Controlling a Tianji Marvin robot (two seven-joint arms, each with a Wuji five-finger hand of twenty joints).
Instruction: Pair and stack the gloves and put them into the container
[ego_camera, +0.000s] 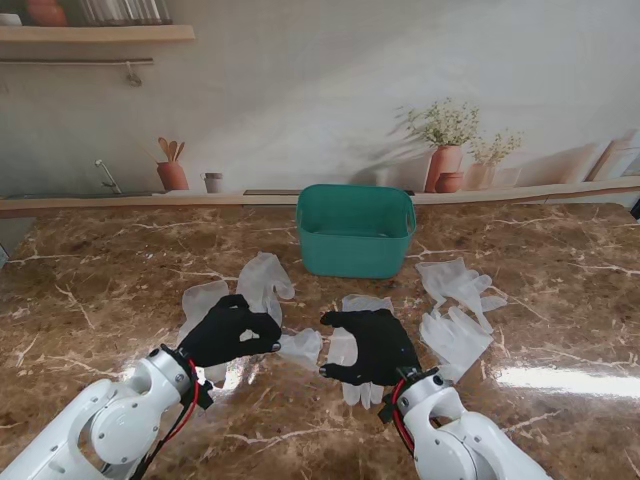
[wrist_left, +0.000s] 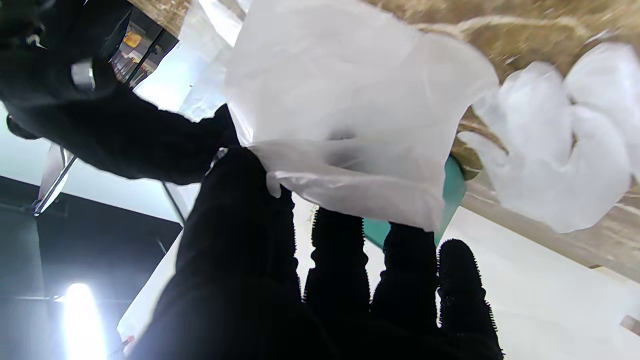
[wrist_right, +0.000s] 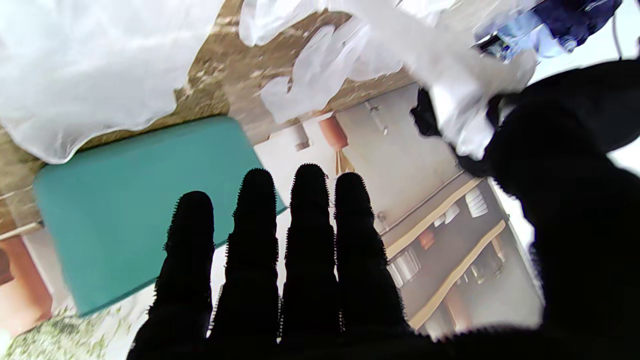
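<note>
So the left hand (ego_camera: 230, 332) has its black fingers closing on the edge of a thin clear glove (ego_camera: 300, 346). The left wrist view shows it best: the film (wrist_left: 345, 125) is caught between thumb and fingers (wrist_left: 235, 200) and hangs off them. In the stand view that glove sits between the two hands.

The right hand (ego_camera: 368, 345) is turned on its side, part open, thumb and fingers apart, over another glove (ego_camera: 345, 350) whose fingertips poke out nearer to me. It isn't actually pressing on it or gripping anything.

More gloves are lying on the brown marble table (ego_camera: 90, 290): two on the left (ego_camera: 265, 280), two on the right (ego_camera: 455, 315). The green container (ego_camera: 355, 230) stands farther back, middle of the table, well apart from both hands.
</note>
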